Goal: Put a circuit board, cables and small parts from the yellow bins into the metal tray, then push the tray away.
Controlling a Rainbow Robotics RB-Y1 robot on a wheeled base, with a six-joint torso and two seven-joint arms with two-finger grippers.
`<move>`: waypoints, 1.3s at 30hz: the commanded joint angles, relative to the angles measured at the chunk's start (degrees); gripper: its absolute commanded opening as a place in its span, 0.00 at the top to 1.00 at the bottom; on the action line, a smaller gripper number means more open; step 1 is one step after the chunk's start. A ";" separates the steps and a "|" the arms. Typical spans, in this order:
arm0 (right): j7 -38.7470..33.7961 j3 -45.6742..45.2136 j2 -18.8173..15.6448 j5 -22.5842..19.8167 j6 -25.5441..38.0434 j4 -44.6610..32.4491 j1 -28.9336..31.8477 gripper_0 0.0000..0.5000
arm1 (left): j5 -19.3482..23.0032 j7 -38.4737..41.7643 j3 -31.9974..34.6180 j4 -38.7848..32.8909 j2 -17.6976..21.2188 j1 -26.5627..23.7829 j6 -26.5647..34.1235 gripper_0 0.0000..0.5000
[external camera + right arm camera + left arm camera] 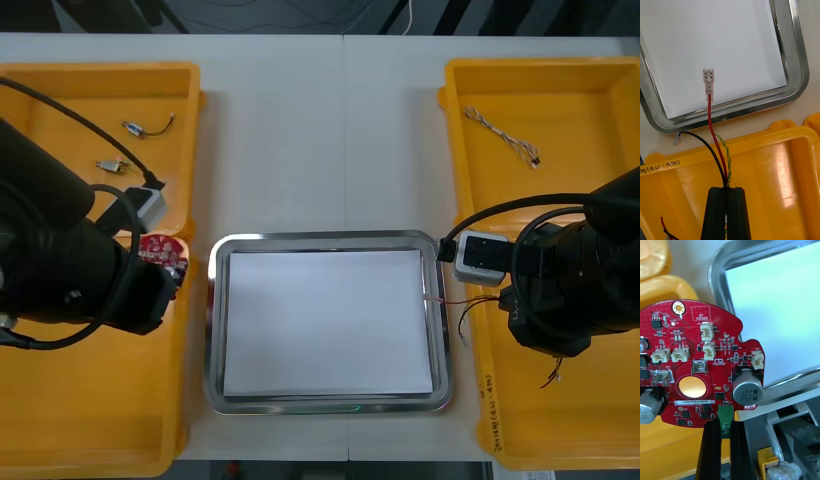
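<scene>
A round red circuit board is clamped by its edge in my left gripper, which is shut on it. The board hangs over the inner edge of the left yellow bin, just beside the metal tray, which is white inside. My right gripper is shut on a bundle of cables: red, black, and twisted yellow and green. It hovers over the right yellow bin. The red wire's clear connector reaches over the tray's rim.
Two small metal parts with short wires lie in the far left bin. A thin twisted cable lies in the far right bin. More wire ends show in the near right bin, under my right arm.
</scene>
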 commanded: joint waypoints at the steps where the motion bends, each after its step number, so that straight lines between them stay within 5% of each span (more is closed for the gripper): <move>1: -2.42 0.45 -1.83 -0.47 0.21 -0.34 -1.60 1.00 | 0.69 -1.88 -5.72 1.10 1.65 -6.27 0.14 1.00; 16: -2.42 0.45 -1.83 -0.64 0.30 -0.34 -1.60 1.00 | -5.91 8.49 -21.54 7.16 -4.59 -16.47 -4.87 1.00; 39: -2.42 0.45 -1.83 -1.17 -0.23 -0.34 -1.60 1.00 | -21.99 29.14 -44.75 7.60 -5.46 -18.31 -18.76 1.00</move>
